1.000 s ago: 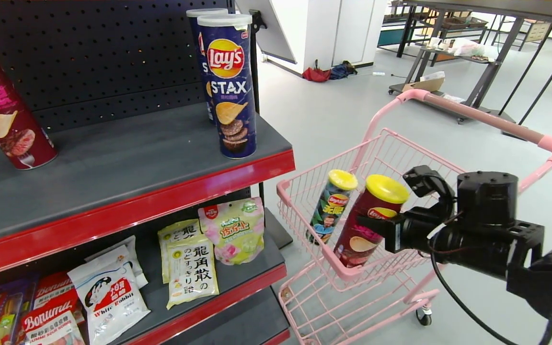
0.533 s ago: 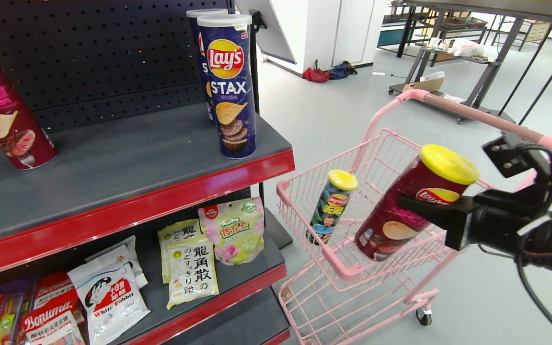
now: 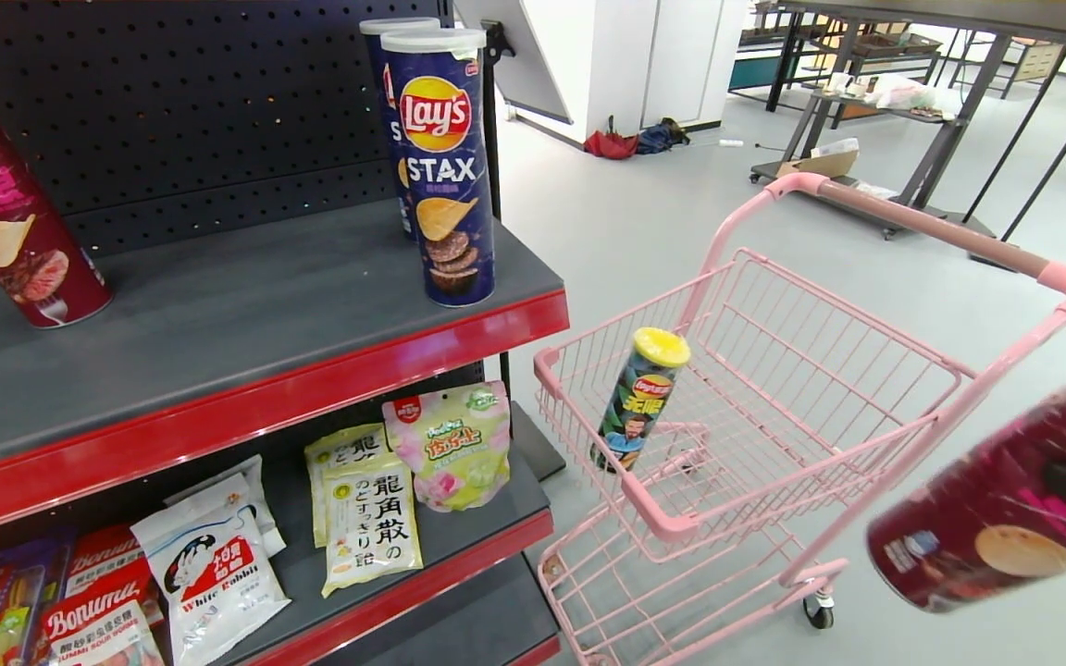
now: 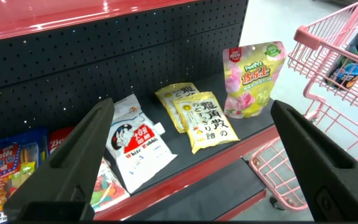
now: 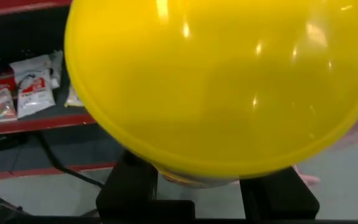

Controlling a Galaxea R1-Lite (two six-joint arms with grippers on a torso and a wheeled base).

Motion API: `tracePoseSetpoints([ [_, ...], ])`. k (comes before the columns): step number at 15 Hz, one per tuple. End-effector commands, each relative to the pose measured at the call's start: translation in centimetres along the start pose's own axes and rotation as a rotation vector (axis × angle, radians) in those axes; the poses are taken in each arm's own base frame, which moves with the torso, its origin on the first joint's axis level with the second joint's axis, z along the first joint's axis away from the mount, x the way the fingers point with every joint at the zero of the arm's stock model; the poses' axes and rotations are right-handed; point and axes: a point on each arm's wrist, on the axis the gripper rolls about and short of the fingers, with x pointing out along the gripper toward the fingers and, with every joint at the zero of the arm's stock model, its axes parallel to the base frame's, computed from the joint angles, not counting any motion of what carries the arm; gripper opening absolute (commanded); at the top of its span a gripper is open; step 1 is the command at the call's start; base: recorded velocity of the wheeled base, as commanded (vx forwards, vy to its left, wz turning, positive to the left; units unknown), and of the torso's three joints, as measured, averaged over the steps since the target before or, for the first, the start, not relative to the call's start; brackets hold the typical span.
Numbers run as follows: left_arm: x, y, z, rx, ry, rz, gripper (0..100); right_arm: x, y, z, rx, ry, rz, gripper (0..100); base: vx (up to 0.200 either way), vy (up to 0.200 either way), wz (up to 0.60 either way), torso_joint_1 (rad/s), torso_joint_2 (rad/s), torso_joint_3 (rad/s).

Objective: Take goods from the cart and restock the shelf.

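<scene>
Head view: the glossy maroon cylindrical crisp tube (image 3: 1005, 527) is hanging tilted, clear of the pink wire cart (image 3: 922, 225), presumably bound for the matte grey shelf (image 3: 246, 305). Left wrist view: the left tool (image 4: 191, 106) is gaping wide, holding nothing. Right wrist view: the right tool (image 5: 201, 193) is clamping the tube beneath its smooth yellow lid (image 5: 216, 81).

The left pincer (image 4: 191, 106) has its two dark fingers (image 4: 73, 168) spread wide with nothing between them. The right pincer (image 5: 201, 190) is out at the robot's right, its black fingers (image 5: 129, 190) clamped on either side of a tilted red can (image 3: 996, 518).
</scene>
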Motion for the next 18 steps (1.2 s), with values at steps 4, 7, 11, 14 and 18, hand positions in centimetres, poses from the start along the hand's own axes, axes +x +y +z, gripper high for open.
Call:
tracePoseSetpoints([
  [4, 0.0, 0.0, 0.0, 0.002, 0.000, 0.000, 100, -7.2, -0.3, -5.2, 0.017, -0.058, -0.234, 0, 0.000, 0.000, 0.00, 0.000, 0.00, 0.000],
  [7, 0.0, 0.0, 0.0, 0.000, 0.000, 0.000, 100, -7.2, -0.4, -4.9, 0.000, -0.059, -0.255, 0, 0.000, 0.000, 0.00, 0.000, 0.00, 0.000],
  [11, 0.0, 0.0, 0.0, 0.000, 0.000, -0.001, 100, -6.7, -0.4, -5.2, -0.054, -0.015, -0.250, 0, 0.000, 0.000, 0.00, 0.000, 0.00, 0.000],
  [14, 0.0, 0.0, 0.0, 0.000, 0.000, 0.000, 100, -6.7, -0.4, -5.2, -0.055, -0.011, -0.251, 0, 0.000, 0.000, 0.00, 0.000, 0.00, 0.000],
  [18, 0.0, 0.0, 0.0, 0.000, 0.000, 0.000, 100, -6.7, -0.4, -5.1, -0.063, -0.013, -0.254, 0, 0.000, 0.000, 0.00, 0.065, -0.22, -0.151],
])
